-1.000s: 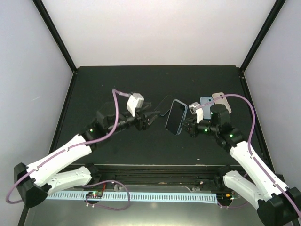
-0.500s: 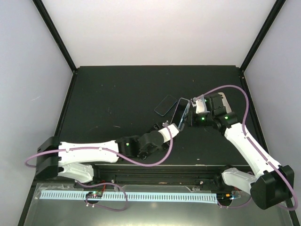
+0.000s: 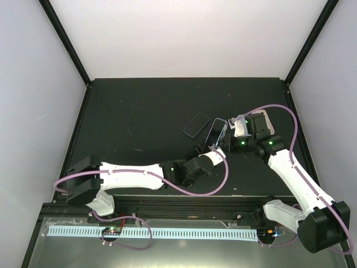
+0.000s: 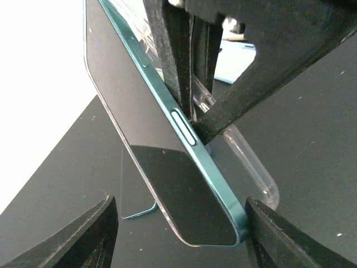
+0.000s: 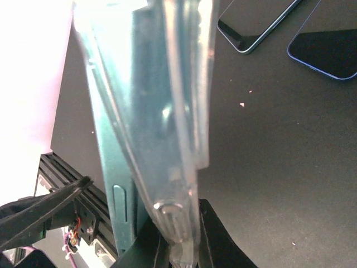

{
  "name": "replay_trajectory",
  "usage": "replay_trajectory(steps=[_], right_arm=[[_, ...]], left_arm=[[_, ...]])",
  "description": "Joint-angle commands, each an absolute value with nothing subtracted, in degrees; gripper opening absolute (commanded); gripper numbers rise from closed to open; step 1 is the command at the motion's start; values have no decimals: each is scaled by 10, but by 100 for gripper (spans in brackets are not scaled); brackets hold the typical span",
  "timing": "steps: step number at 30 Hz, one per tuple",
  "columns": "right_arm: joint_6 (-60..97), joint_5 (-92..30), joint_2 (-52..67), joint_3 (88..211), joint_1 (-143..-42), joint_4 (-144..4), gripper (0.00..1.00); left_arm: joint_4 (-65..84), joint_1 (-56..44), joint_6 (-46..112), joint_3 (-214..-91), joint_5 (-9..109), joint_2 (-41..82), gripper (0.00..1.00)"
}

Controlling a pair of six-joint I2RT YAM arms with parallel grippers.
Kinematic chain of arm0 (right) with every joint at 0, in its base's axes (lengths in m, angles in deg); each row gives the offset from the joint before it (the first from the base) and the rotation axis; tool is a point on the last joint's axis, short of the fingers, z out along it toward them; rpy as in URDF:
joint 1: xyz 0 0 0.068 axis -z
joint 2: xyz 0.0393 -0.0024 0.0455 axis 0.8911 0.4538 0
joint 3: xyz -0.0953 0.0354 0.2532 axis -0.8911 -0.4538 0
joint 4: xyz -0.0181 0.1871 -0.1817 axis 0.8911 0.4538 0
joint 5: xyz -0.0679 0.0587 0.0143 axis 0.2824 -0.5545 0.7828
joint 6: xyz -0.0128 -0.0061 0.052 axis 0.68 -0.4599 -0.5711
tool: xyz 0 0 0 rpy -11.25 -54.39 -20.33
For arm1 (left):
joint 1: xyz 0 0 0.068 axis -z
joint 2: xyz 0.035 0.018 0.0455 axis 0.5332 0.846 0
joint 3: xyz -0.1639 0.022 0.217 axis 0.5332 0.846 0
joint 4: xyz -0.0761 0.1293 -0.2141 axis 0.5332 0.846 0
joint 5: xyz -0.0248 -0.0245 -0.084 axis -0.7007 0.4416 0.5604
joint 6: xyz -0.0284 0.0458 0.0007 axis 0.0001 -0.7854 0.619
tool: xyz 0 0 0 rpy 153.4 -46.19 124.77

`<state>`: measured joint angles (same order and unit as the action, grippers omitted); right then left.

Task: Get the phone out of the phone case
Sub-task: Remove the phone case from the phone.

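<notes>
A teal phone (image 3: 216, 131) with a dark screen stands on edge above the table, partly peeled out of a clear case. In the left wrist view the phone (image 4: 162, 167) leans away from the clear case (image 4: 251, 167). My right gripper (image 3: 228, 139) is shut on the case, and its fingers pinch the case's edge in the right wrist view (image 5: 178, 234). There the case (image 5: 167, 111) lies right of the phone's teal edge (image 5: 114, 162). My left gripper (image 4: 179, 206) is open and straddles the phone's lower end, its right finger touching the corner.
A loose phone (image 3: 196, 124) lies flat on the black table just left of the held one. More phones (image 3: 262, 116) lie behind the right wrist. The table's front rail (image 5: 83, 223) is close below.
My left arm has swung from the table's left, low across the front, up to the phone's lower end. My right gripper has turned the cased phone edge-on, and the phone now stands partly out of the case.
</notes>
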<state>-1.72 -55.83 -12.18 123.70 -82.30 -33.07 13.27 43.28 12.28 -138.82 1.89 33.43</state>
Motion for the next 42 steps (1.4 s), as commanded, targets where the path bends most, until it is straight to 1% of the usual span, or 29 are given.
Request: replay_trajectory(steps=[1, 6, 8, 10, 15, 21, 26, 30, 38, 42], right_arm=[[-19, -599, -141, 1234, -818, -360, 1], [-19, -614, -142, 1229, -818, -364, 1], [-19, -620, -137, 1231, -818, -364, 1], [-20, -628, -130, 1232, -818, -364, 1], [-24, -629, -124, 1237, -818, -366, 1], [-28, -620, -128, 1242, -818, -368, 1], [-25, -587, -126, 1244, -818, -368, 1], [-13, -524, -129, 1254, -818, -363, 1], [18, -394, -116, 1273, -818, -348, 1], [26, -360, -115, 1280, -818, -346, 1]], left_arm=[[117, 436, 75, -1415, -60, 358, 60], [61, 435, 6, -1388, -120, 362, 48], [28, 437, -27, -1379, -137, 364, 41], [-4, 438, -52, -1371, -144, 365, 33], [-43, 440, -80, -1360, -147, 361, 17], [-73, 445, -78, -1345, -151, 344, 3], [-80, 446, -48, -1340, -145, 322, 2], [-57, 446, 9, -1335, -130, 287, 2], [-39, 440, 120, -1292, -84, 175, 1], [-16, 433, 149, -1280, -72, 118, 2]])
